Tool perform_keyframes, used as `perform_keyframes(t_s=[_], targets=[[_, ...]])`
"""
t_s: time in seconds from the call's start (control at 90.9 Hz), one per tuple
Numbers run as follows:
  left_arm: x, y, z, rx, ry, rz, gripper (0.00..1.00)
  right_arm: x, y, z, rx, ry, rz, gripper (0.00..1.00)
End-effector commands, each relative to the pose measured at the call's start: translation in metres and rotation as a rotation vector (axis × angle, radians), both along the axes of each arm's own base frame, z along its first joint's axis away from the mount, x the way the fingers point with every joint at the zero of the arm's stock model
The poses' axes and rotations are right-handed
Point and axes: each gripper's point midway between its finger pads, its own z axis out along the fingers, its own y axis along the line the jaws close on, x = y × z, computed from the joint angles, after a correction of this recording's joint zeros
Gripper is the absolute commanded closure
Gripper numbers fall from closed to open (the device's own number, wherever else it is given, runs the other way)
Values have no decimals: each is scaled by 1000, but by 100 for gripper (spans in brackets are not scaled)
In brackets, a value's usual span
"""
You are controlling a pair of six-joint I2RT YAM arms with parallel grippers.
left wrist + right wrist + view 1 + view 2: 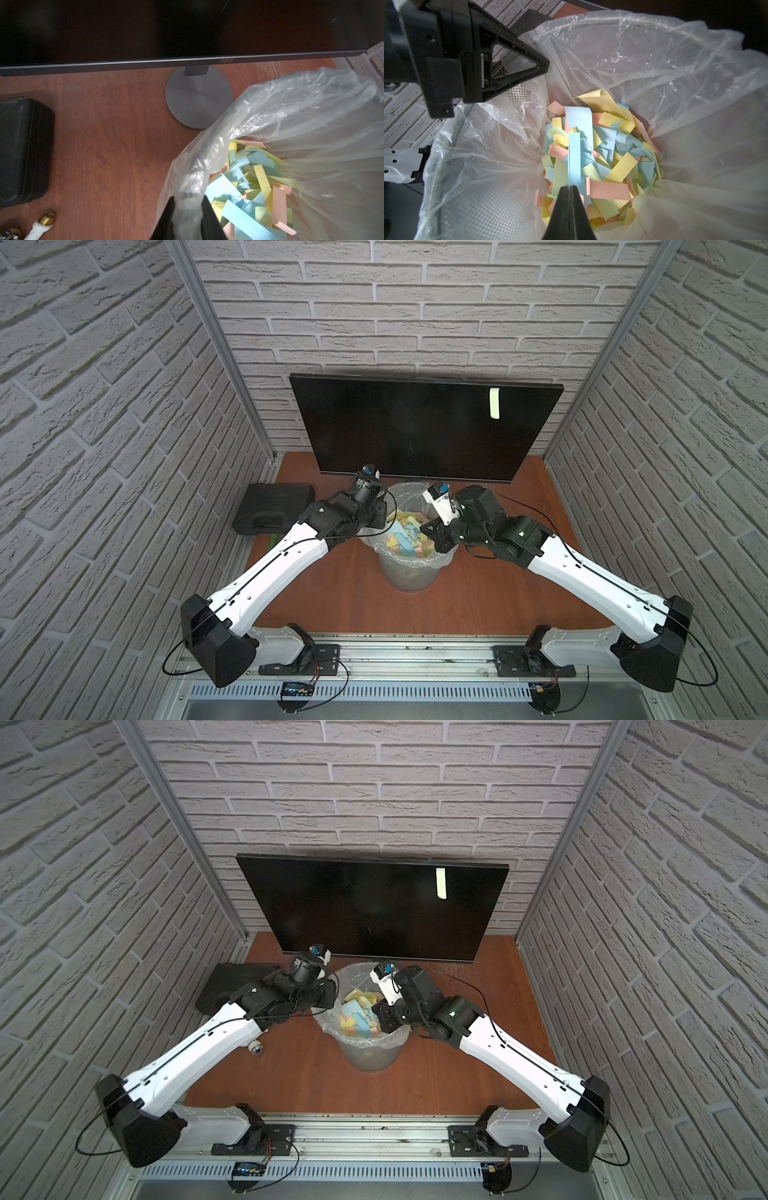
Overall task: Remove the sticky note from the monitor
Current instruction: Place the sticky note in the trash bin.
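The sticky note (494,403), a pale yellow strip, is stuck high on the monitor (415,427) near the screen's upper right corner, well apart from both arms. The monitor stands upright at the back of the counter (498,593) on a round grey base (198,97). Just in front of it is a mesh bin (409,580) with a clear liner (291,99), part full of coloured paper strips (602,145). A black case (272,508) lies off to the left. The right tool (568,188) hangs over the bin's mouth with its jaws pressed together. A thin pale line runs out from the tips, but I cannot tell whether that is a strip held edge-on. The left tool (189,197) sits at the bin's left rim and appears to be pinching the liner there, which shows bunched between its fingers. Judging by this, the removal has not begun. Several things could go wrong. The right arm has to climb past the lower bezel and could knock it. A tool that arrives closed would only push the note flat. Too hard a press that high up could rock the screen on its small base or mark the glossy face. A grab at the note's loose end might tear it. If the left arm moves while clamped, it could drag the liner or the bin.
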Motion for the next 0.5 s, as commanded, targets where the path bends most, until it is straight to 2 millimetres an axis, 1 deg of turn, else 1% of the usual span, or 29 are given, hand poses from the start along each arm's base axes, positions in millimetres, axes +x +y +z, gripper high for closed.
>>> perform_keyframes(t_s=[0.0,0.099,0.275,0.319,0.385,0.484], targets=[[-8,0,-15,12,47,-17,79,-7,1,11,-5,-27,24,97],[-9,-1,-16,12,49,-17,79,-7,3,13,-9,-32,31,97],[-9,0,-15,13,47,-16,79,-1,5,13,-25,-39,19,96],[-9,0,-15,14,46,-15,79,1,6,15,-22,-42,12,91],[-9,1,-15,16,47,-15,79,3,6,16,-20,-45,5,76],[-9,0,-14,13,46,-16,79,5,7,21,-16,-58,-2,66]])
